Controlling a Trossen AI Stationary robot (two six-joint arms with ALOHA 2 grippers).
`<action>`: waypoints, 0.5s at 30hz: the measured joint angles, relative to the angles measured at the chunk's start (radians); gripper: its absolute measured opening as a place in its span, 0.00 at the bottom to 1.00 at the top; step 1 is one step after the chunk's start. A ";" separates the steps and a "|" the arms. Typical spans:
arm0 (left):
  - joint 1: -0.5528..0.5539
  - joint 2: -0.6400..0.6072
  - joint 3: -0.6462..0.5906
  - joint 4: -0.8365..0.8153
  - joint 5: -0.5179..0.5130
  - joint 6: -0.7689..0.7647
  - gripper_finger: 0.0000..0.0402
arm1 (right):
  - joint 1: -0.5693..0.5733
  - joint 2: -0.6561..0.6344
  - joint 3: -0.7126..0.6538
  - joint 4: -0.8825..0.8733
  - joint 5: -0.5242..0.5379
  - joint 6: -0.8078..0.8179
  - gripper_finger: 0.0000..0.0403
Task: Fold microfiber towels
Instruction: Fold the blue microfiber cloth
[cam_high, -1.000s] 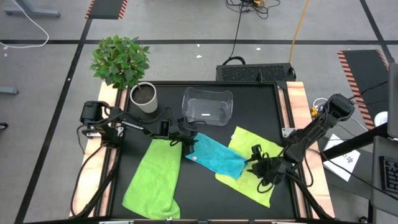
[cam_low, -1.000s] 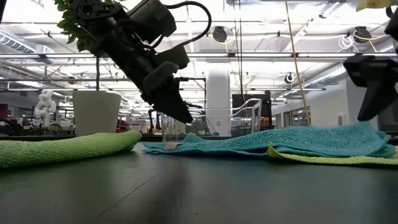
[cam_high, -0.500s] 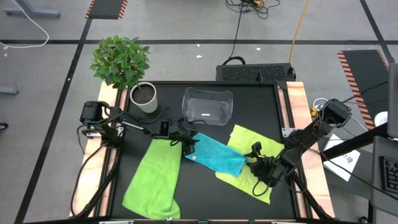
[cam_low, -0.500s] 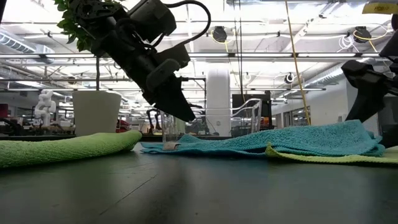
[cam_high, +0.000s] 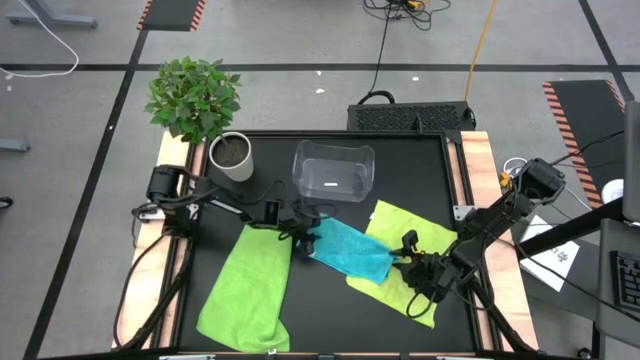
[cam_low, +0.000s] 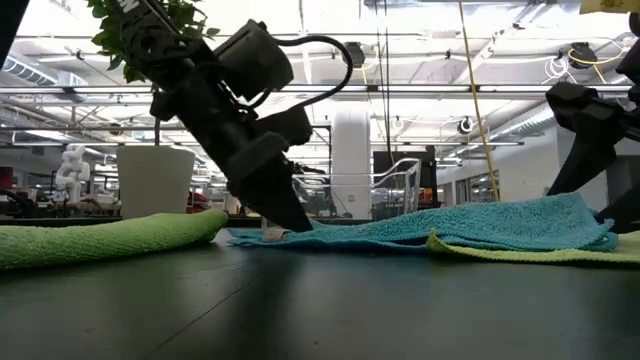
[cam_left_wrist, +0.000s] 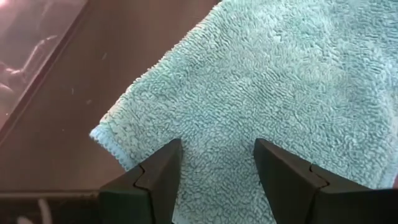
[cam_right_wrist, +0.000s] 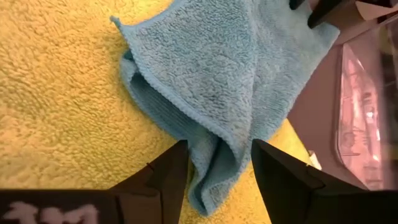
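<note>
The turquoise towel (cam_high: 345, 250) lies in the middle of the table, its right end resting on the right lime-green towel (cam_high: 400, 228). A second lime-green towel (cam_high: 245, 290) lies flat at the near left. My left gripper (cam_high: 303, 238) is open and low over the turquoise towel's left part (cam_left_wrist: 261, 81), just inside a corner (cam_left_wrist: 102, 137). My right gripper (cam_high: 405, 262) is open over that towel's bunched right end (cam_right_wrist: 217, 81), one finger on either side of a raised fold. My left gripper comes slanting down from the table's left, and its open fingertips (cam_low: 290, 222) reach the level of the turquoise towel's left edge (cam_low: 250, 238). I cannot tell whether they touch the cloth. My right gripper points down over the towel's folded right end (cam_right_wrist: 214, 155). I cannot tell whether its fingers touch it.
A clear plastic bin (cam_high: 333, 170) stands at the far middle, close behind the turquoise towel. A white pot with a leafy plant (cam_high: 232, 157) stands at the far left. Bare black tabletop (cam_high: 330, 320) lies between the two green towels at the near edge.
My left gripper has gone toward the table's right and down, onto the turquoise towel's left corner. My right gripper has shifted a little toward the table's left, over the towel's right end. The turquoise towel's right end has moved a little toward the table's left, and the right lime-green towel has shifted slightly; the left lime-green towel lies as before.
</note>
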 joint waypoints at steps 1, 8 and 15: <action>0.000 0.000 0.000 -0.003 -0.001 0.000 0.52 | -0.004 -0.001 0.000 0.002 0.002 -0.007 0.39; 0.001 0.000 0.000 -0.010 -0.003 0.002 0.52 | -0.031 0.000 0.000 0.030 0.002 -0.048 0.26; 0.001 0.000 0.001 -0.019 -0.003 0.002 0.52 | -0.080 -0.024 0.029 0.037 -0.031 -0.117 0.02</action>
